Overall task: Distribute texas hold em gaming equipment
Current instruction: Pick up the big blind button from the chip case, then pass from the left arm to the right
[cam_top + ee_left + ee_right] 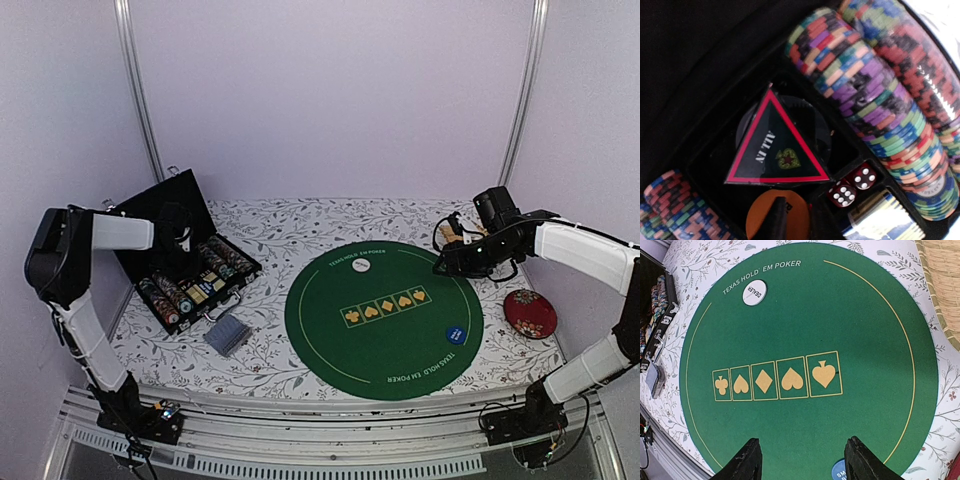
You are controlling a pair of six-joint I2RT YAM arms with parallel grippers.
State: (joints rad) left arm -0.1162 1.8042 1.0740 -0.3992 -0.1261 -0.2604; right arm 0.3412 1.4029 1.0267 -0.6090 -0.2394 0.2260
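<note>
Floral-cloth counter (pixel 290 225), round green poker mat (pixel 380 350) centre-right in the top view. White dealer disc (pixel 361 266) sits near the mat's upper edge, blue disc (pixel 456 335) at its lower right. Open black case (pixel 198 200) at left holds chip stacks (pixel 880 100) and an orange disc (pixel 756 217). Card deck (pixel 227 335) lies on the cloth just below the case. Left pincer (pixel 178 232) is over the case, can't tell its gap. Right pincer (pixel 802 462) is over the mat's upper-right edge, fingers apart, holding nothing.
</note>
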